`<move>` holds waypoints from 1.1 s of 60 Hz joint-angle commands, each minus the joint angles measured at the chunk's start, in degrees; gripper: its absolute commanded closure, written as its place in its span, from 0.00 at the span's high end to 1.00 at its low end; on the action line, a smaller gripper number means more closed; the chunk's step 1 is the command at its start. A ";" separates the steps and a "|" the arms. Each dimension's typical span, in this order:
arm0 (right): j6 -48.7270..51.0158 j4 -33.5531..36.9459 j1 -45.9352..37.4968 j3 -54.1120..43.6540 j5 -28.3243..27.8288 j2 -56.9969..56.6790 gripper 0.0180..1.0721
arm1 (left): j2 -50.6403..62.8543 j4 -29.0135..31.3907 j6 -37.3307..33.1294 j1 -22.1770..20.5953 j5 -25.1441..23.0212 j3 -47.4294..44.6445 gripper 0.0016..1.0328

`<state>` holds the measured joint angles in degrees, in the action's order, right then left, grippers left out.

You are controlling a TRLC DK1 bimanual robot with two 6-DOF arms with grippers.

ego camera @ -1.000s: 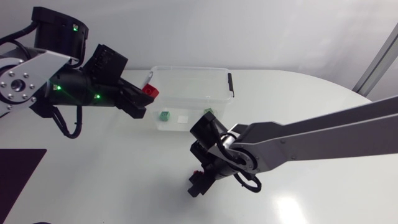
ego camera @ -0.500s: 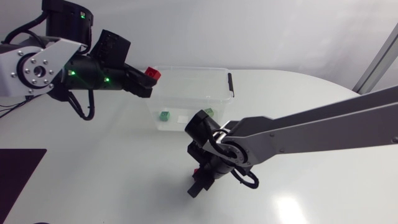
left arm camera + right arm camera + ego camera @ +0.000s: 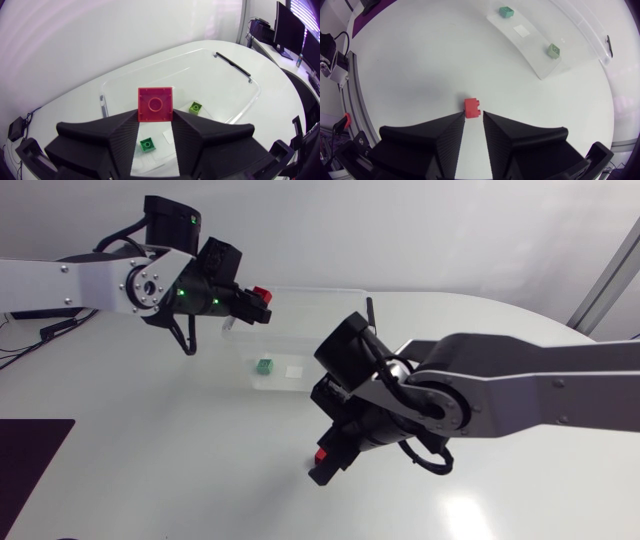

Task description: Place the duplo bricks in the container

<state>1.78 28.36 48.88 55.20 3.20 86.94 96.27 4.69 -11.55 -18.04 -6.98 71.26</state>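
We have left gripper [image 3: 155, 118] clamped on red brick [image 3: 156, 104] over container [image 3: 210, 80]; right gripper [image 3: 473, 119] slightly open, empty, second brick [image 3: 472, 107] just ahead.

The right gripper [image 3: 473, 117] hangs with its fingers apart over the white table [image 3: 420, 65]. A red brick [image 3: 472, 107] lies just ahead of the fingertips, seemingly untouched. Farther ahead, the clear container [image 3: 535, 47] holds two green bricks [image 3: 506, 10] [image 3: 553, 49].

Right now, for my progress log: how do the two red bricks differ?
The held red brick is clamped in the left jaws, raised near the container; the loose red brick lies on the table, ungripped, just ahead of the open right jaws. Both are red; neither rests in the container.
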 commanded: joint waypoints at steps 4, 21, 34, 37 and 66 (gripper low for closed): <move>0.24 0.82 -2.30 1.49 -0.30 5.44 0.55 | 4.01 -0.82 1.53 -0.06 1.45 4.50 0.31; 0.24 0.82 -2.30 5.97 -1.80 14.67 0.91 | 9.90 2.52 1.80 0.11 3.20 12.50 0.94; 0.42 3.02 -2.39 8.96 -3.47 19.06 0.91 | 6.83 4.63 2.06 1.61 3.20 12.85 0.96; 0.50 3.72 -2.65 9.31 -3.64 19.85 0.91 | 4.89 5.16 2.06 1.96 3.20 12.32 0.96; 2.00 2.58 -2.04 9.75 -3.29 21.52 0.29 | -23.06 10.25 1.44 5.65 3.20 -2.09 0.96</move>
<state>3.07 31.29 46.09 64.20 -0.21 107.61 76.53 13.74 -10.48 -13.28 -3.97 72.93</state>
